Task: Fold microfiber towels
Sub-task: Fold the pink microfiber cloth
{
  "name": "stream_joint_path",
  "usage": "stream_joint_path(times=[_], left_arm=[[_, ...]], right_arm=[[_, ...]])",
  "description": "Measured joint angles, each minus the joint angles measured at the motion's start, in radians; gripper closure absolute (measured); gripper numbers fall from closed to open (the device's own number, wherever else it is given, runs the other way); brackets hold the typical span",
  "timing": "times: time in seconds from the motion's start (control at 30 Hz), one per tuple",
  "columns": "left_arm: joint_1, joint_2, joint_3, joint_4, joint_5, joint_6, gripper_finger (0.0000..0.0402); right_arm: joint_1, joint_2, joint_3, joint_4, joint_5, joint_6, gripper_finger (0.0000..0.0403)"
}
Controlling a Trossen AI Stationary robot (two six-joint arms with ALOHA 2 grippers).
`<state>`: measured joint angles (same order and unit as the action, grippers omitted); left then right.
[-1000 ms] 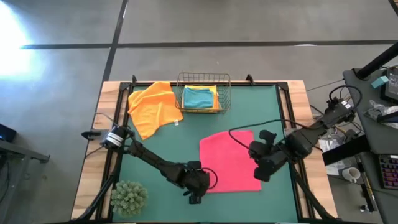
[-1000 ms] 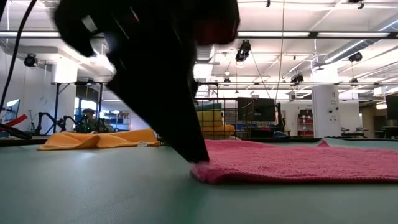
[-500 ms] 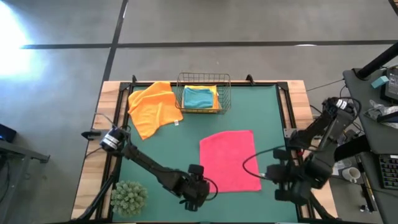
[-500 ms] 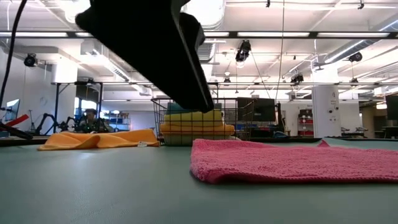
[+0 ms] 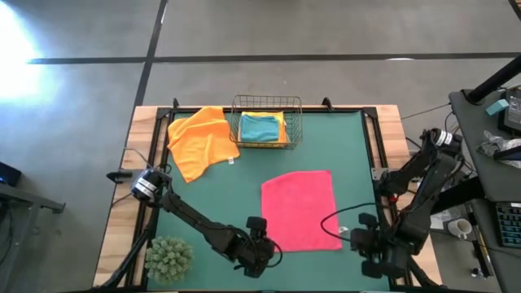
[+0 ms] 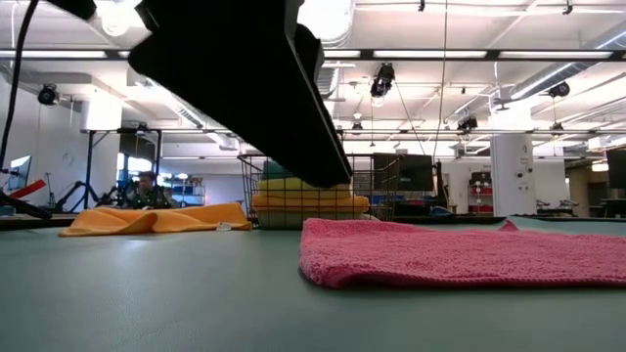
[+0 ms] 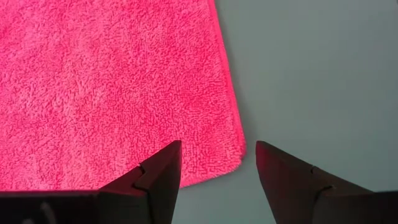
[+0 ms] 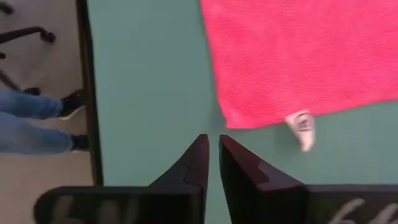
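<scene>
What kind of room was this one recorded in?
Most likely a robotics lab or workshop: a bare concrete floor surrounds the table, rows of ceiling strip lights run overhead, and a cluttered desk stands beside the rig, with more workstations and equipment stands far behind.

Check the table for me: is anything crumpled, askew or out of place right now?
The fuzzy orange microfiber towel lies rumpled at the far left, one corner reaching toward the wire basket. The pink microfiber towel lies flat but slightly skewed to the table edges, its white tag poking out.
</scene>
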<state>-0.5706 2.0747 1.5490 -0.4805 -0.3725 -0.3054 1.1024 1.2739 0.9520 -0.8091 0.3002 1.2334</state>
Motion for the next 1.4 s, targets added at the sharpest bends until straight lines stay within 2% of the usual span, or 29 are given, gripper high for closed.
stream_joint_path(times=[0.17,0.27,0.33,0.5,0.63,1.07,1.17,1.27,1.4], left_arm=[[0.000,0.000,-0.002,0.003,0.033,0.002,0.0212],[0.000,0.005,-0.002,0.022,0.072,0.002,0.0212],[0.000,0.018,-0.002,0.038,0.080,0.011,0.0212],[0.001,0.070,0.005,0.051,0.075,0.041,0.0212],[0.003,0.079,0.003,0.052,0.006,-0.024,0.0212],[0.040,0.085,-0.016,0.056,0.002,-0.028,0.0212],[0.055,0.084,-0.016,0.055,0.028,-0.030,0.0214],[0.068,0.084,-0.016,0.058,0.050,-0.032,0.0232],[0.073,0.084,-0.011,0.051,0.048,-0.031,0.0290]], right_arm=[[-0.001,0.020,-0.039,0.047,-0.012,-0.006,0.0321],[0.000,0.041,-0.041,0.048,0.002,-0.109,0.0287],[0.000,0.067,-0.041,0.053,0.047,-0.199,0.0268],[-0.006,0.145,-0.041,0.060,0.085,-0.342,0.0239],[-0.009,0.192,-0.041,0.067,0.086,-0.357,0.0232],[-0.016,0.281,-0.042,0.113,0.083,-0.369,0.0232],[-0.026,0.288,-0.042,0.112,0.085,-0.351,0.0232],[-0.035,0.288,-0.042,0.112,0.087,-0.344,0.0232],[-0.041,0.287,-0.043,0.112,0.087,-0.354,0.0232]])
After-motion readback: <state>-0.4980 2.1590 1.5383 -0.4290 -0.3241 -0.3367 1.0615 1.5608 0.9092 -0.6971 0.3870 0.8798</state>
